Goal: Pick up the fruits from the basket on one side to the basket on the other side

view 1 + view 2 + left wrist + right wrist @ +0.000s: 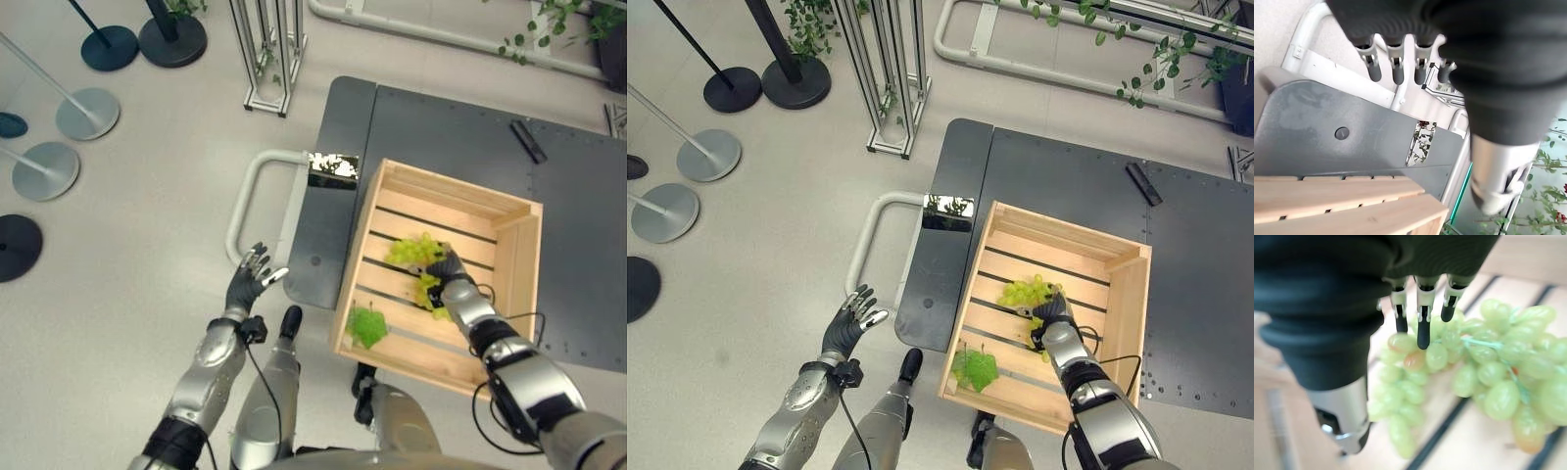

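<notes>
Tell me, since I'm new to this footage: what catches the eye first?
The wooden crate on the dark grey table, holding green grapes and a green leaf near its front corner. The right robot hand reaches onto the grapes, fingers extended; the left robot hand hangs open over the floor.

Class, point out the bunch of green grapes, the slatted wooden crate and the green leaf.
Bunch of green grapes (1023,291), right eye view, bunch's middle.
Slatted wooden crate (446,189), left eye view, far rim.
Green leaf (367,324), left eye view, leaf's middle.
</notes>
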Controlling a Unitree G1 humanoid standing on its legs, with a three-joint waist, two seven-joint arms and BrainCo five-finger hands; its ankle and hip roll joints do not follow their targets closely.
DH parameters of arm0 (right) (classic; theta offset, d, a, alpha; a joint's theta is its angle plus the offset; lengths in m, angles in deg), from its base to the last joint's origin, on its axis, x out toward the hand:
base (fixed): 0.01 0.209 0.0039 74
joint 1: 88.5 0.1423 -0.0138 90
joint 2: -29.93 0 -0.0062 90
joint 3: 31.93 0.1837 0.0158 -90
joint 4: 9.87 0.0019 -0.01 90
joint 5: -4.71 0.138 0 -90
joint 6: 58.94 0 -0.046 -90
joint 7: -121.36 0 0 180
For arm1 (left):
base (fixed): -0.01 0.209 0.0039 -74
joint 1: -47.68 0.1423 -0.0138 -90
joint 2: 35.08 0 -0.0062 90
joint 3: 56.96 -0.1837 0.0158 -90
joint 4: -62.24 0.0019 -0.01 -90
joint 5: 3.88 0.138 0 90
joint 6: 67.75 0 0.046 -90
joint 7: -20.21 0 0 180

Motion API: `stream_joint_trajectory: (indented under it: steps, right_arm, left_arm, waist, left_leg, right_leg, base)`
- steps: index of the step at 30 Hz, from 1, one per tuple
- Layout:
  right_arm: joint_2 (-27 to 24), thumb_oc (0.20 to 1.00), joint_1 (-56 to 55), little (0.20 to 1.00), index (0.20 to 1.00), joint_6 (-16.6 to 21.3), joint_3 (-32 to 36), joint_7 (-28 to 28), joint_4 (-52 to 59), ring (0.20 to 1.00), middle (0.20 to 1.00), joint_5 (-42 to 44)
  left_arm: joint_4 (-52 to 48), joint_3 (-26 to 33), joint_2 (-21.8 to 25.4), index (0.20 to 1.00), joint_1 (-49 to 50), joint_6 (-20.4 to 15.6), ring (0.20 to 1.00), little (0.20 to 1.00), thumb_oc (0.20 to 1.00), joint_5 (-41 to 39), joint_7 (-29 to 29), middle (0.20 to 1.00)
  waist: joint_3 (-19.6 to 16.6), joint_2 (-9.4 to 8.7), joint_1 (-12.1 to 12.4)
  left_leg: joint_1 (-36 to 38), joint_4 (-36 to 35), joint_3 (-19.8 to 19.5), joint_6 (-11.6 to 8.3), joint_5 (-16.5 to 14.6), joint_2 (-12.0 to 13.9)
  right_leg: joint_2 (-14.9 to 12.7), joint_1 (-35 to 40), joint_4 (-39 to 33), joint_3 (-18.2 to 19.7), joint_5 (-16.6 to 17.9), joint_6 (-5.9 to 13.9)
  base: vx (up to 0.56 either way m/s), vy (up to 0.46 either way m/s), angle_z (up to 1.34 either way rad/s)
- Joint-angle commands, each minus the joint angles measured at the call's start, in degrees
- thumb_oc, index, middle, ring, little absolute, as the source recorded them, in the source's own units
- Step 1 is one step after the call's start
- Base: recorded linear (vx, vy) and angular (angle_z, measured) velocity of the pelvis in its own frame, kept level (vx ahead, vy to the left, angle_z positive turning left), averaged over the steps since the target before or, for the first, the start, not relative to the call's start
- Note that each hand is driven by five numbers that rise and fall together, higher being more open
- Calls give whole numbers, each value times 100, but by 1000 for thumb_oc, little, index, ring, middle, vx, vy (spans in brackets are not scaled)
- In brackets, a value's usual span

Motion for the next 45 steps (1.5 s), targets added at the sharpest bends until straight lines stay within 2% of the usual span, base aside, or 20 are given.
stream_joint_trajectory:
  steps: [1, 2, 9, 15, 22, 29, 38, 45]
  right_arm:
    - [-304, 1000, -142, 1000, 1000, 295, 83, -209, 983, 1000, 1000, -515]
    - [-306, 1000, -166, 1000, 1000, 281, 94, -217, 1011, 1000, 1000, -522]
    - [-896, 1000, -397, 1000, 1000, 157, 253, -647, 2106, 1000, 1000, -1955]
    - [-1241, 1000, -429, 1000, 1000, 167, 542, -991, 2984, 1000, 1000, -2322]
    - [-1309, 1000, -625, 1000, 1000, 182, 749, -1202, 3419, 1000, 1000, -2454]
    - [-1387, 1000, -403, 1000, 1000, 59, 532, -1282, 2852, 1000, 1000, -2993]
    - [-1101, 1000, 284, 1000, 1000, -186, -253, -1080, 932, 1000, 1000, -3320]
    - [-929, 1000, 598, 1000, 1000, -241, -756, -1027, -49, 1000, 1000, -3386]
  left_arm:
    - [-606, 308, 12, 1000, 207, -280, 1000, 1000, 1000, 81, 51, 1000]
    - [-606, 301, 12, 1000, 211, -281, 1000, 1000, 1000, 83, 52, 1000]
    - [-627, 465, 5, 1000, 171, -237, 1000, 1000, 1000, 178, 218, 1000]
    - [-733, 584, 39, 1000, 231, -161, 1000, 1000, 1000, 231, 350, 1000]
    - [-741, 661, 17, 1000, 258, -127, 1000, 1000, 1000, 273, 384, 1000]
    - [-805, 603, 38, 1000, 240, -119, 1000, 1000, 1000, 238, 438, 1000]
    - [-1001, 460, 87, 1000, 244, -154, 1000, 1000, 1000, 54, 491, 1000]
    - [-1105, 443, 180, 1000, 250, -164, 1000, 1000, 1000, -36, 442, 1000]
  waist:
    - [-192, -196, -8]
    - [-198, -195, -4]
    - [-267, -310, -18]
    - [-300, -399, -35]
    - [-329, -481, -38]
    - [-344, -512, 19]
    - [-145, -363, 202]
    - [39, -283, 297]
  left_leg:
    - [2, -146, 160, 2, -251, 52]
    - [1, -146, 159, 2, -251, 50]
    - [-7, -137, 177, 22, -296, 29]
    - [8, -155, 185, 29, -298, 38]
    - [29, -165, 187, 37, -306, 45]
    - [20, -159, 173, 53, -317, 35]
    - [-73, -96, 97, 40, -272, 8]
    - [-198, -53, 43, -3, -213, 25]
  right_leg:
    - [-350, -295, 769, 223, -631, 57]
    - [-352, -296, 770, 222, -633, 58]
    - [-376, -332, 819, 234, -653, 59]
    - [-374, -369, 847, 267, -675, 66]
    - [-371, -373, 874, 262, -695, 56]
    - [-372, -400, 911, 267, -705, 48]
    - [-382, -469, 995, 204, -695, 43]
    - [-355, -507, 1006, 123, -682, 24]
  base:
    - [3, -1, 9]
    - [1, -2, 9]
    - [-1, 0, 1]
    - [0, 0, 0]
    - [0, 0, 0]
    - [0, 0, 0]
    - [0, 0, 0]
    - [-10, -13, 8]
